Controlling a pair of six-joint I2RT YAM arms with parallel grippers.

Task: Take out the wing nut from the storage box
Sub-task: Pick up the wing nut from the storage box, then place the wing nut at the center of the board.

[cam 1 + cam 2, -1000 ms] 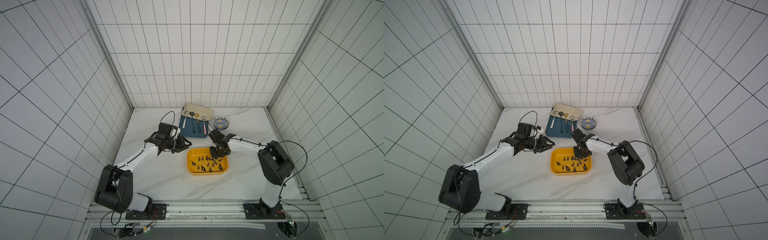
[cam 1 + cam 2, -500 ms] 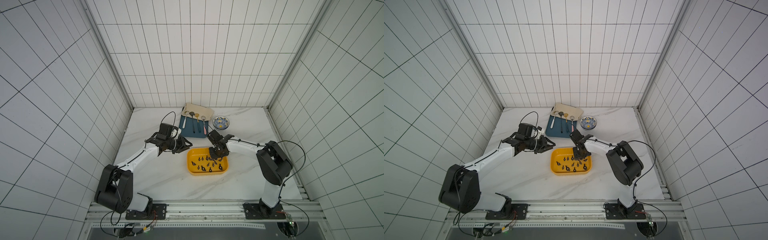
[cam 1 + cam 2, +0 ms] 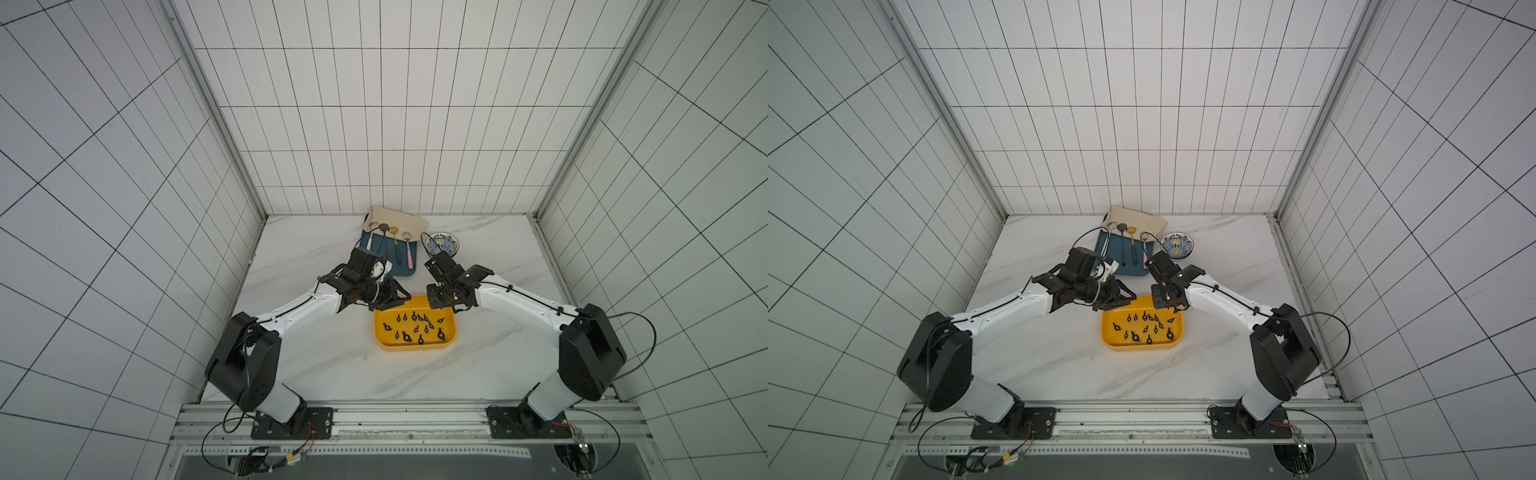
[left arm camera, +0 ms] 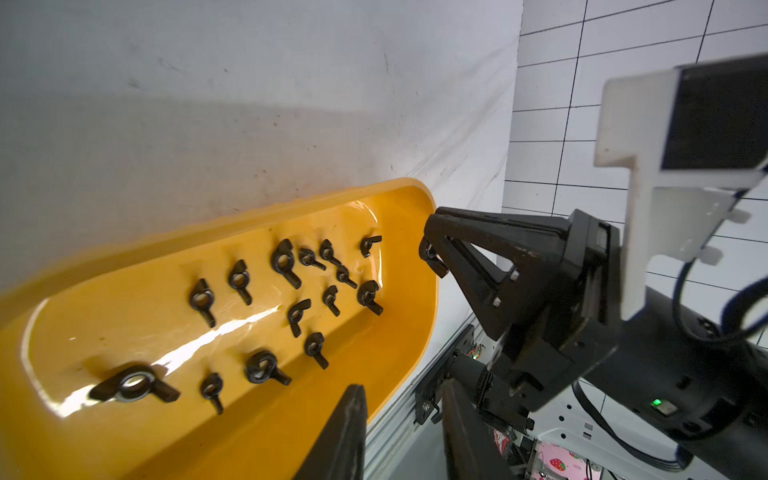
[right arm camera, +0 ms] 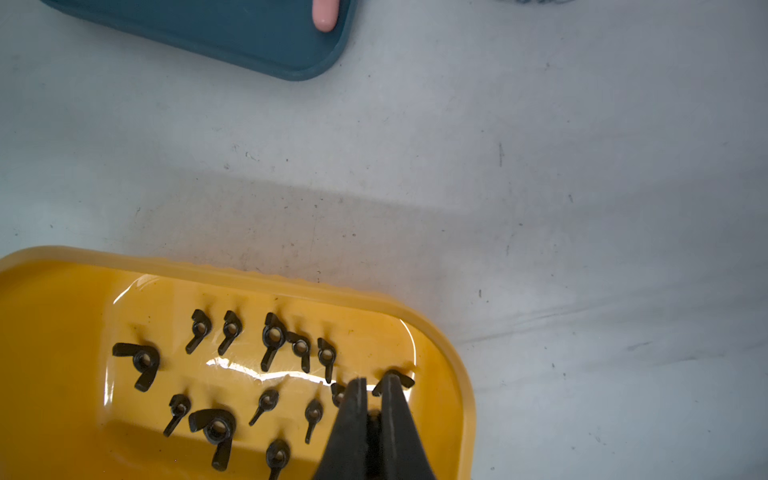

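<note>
The yellow storage box (image 3: 415,347) (image 3: 1142,348) lies on the white table with several black wing nuts (image 3: 419,328) (image 4: 282,262) (image 5: 272,334) on its floor. My right gripper (image 3: 437,305) (image 5: 374,395) hangs over the box's far right corner. Its jaws are shut on one wing nut (image 4: 432,259), which shows at the fingertips just above the rim (image 4: 432,316). My left gripper (image 3: 395,301) (image 4: 403,432) hovers over the box's far left corner, open, with nothing between its fingers (image 4: 345,432).
Behind the box lies a dark-blue tray (image 3: 399,266) (image 5: 249,37) holding spoons, with a beige cloth (image 3: 395,218) at its far end. A patterned bowl (image 3: 444,244) stands to the right of it. The metal rail (image 3: 415,415) runs along the table's front.
My right gripper's jaws have closed over the box's far right corner. My left gripper has shifted a little to the right, toward the box's corner.
</note>
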